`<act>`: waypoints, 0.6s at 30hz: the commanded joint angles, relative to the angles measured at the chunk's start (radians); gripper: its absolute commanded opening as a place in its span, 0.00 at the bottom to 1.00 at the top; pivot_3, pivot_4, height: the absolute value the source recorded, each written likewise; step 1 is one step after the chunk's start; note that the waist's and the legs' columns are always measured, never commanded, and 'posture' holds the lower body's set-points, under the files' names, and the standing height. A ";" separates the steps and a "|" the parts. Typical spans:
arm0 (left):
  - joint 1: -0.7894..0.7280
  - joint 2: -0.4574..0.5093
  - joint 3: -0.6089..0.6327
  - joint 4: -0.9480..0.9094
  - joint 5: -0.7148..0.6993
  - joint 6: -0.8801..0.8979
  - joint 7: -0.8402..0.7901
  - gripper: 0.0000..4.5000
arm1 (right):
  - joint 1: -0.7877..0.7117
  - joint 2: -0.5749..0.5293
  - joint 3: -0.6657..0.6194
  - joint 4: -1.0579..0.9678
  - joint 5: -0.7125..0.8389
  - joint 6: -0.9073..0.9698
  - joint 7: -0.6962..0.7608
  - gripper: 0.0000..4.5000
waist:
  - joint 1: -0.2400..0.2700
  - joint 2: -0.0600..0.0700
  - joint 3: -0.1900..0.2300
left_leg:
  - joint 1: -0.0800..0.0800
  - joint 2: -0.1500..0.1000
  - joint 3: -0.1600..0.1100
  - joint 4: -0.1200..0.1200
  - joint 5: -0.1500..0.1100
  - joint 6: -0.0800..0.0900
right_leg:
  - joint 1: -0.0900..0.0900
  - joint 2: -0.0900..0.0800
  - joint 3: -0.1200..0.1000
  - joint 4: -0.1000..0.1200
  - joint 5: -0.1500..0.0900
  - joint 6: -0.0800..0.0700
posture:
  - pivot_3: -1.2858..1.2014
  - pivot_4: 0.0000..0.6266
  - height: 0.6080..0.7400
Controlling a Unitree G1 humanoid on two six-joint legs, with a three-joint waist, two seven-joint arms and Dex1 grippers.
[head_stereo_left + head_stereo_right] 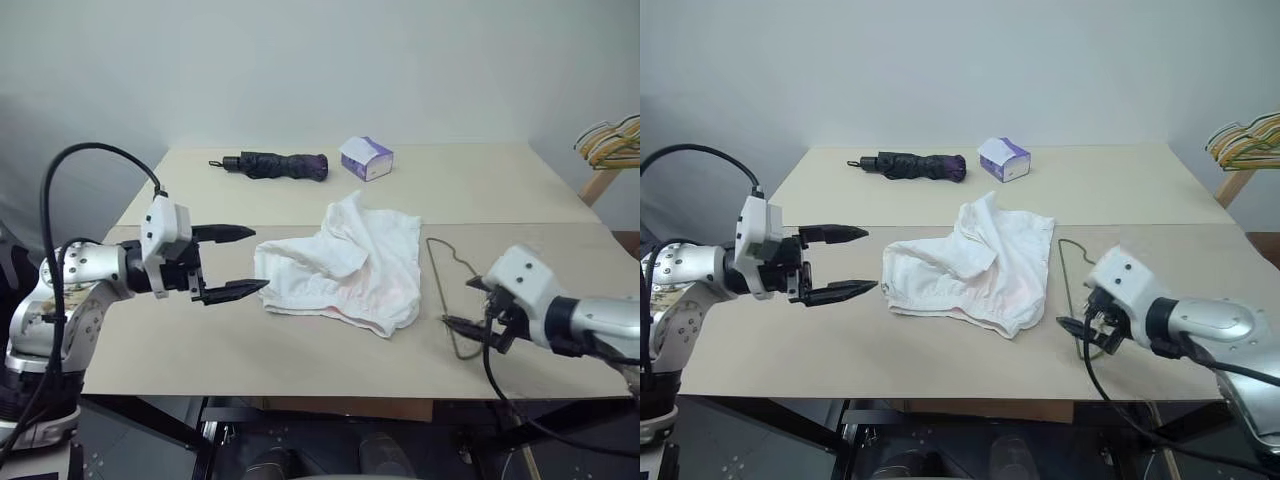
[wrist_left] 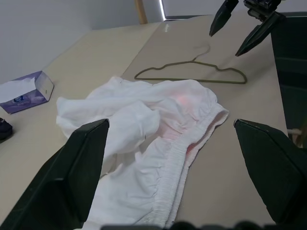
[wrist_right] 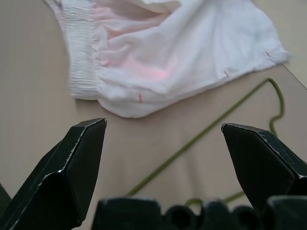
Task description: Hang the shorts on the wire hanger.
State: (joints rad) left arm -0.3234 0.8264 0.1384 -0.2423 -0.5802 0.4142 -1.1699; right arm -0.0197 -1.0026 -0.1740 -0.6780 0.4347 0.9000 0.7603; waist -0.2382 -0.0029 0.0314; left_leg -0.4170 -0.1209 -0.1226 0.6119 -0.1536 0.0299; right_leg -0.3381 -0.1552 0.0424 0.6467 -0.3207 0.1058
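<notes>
The white shorts (image 1: 345, 265), faintly pink, lie crumpled in the middle of the table, elastic waistband toward the front edge. To their right the thin olive wire hanger (image 1: 447, 290) lies flat on the table, apart from the cloth. My left gripper (image 1: 258, 260) hovers open just left of the shorts, fingers pointing at them, nothing between them. Over the hanger's near end my right gripper (image 1: 458, 302) is open and tilted down, holding nothing. The left wrist view shows the shorts (image 2: 144, 139), the hanger (image 2: 192, 76) and the right gripper (image 2: 224, 43) beyond. The right wrist view shows the hanger (image 3: 216, 124) below the shorts (image 3: 168, 52).
A folded dark umbrella (image 1: 275, 165) and a purple-and-white tissue box (image 1: 366, 158) lie at the back of the beige table (image 1: 180, 340). A bunch of yellow and green hangers (image 1: 610, 140) hangs off a wooden stand beyond the table's right end.
</notes>
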 commanded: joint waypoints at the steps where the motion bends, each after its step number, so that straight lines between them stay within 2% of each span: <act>1: -0.021 0.002 0.009 -0.026 -0.009 -0.014 -0.002 1.00 | -0.034 0.025 0.053 -0.044 -0.018 -0.046 -0.022 0.99 | 0.000 0.000 0.000 | 0.000 0.000 0.000 0.000 0.000 0.000 | 0.000 0.000 0.000 0.000 0.000 0.000 | 0.37 0.00 1.00; 7: -0.007 0.007 0.015 -0.041 -0.014 -0.004 0.005 1.00 | -0.193 0.067 0.364 -0.039 -0.229 -0.158 -0.075 0.99 | -0.027 0.000 0.000 | 0.001 0.000 0.000 0.000 0.000 0.000 | 0.000 0.000 0.000 0.000 0.000 0.000 | 0.38 0.00 1.00; 13: 0.015 0.024 0.027 -0.049 -0.010 0.007 0.008 1.00 | -0.348 0.083 0.640 0.068 -0.467 -0.225 -0.037 0.99 | -0.035 0.000 0.000 | 0.001 -0.001 -0.001 0.000 0.000 0.000 | 0.000 0.000 0.000 0.001 0.000 0.000 | 0.39 0.00 1.00; 18: 0.081 0.062 0.045 -0.036 0.012 -0.008 -0.006 1.00 | -0.402 0.123 0.746 0.118 -0.554 -0.236 0.020 0.99 | -0.052 0.000 0.000 | 0.002 -0.002 -0.001 0.000 0.001 0.001 | 0.001 0.001 0.000 0.001 0.000 0.000 | 0.39 0.00 1.00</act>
State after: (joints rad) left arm -0.2498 0.8711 0.1468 -0.2671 -0.5728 0.4189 -1.1720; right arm -0.3957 -0.8894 0.5626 -0.5555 -0.0842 0.6837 0.7637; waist -0.2900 -0.0028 0.0312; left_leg -0.4153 -0.1228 -0.1241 0.6120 -0.1528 0.0308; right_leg -0.3376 -0.1540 0.0422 0.6481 -0.3204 0.1061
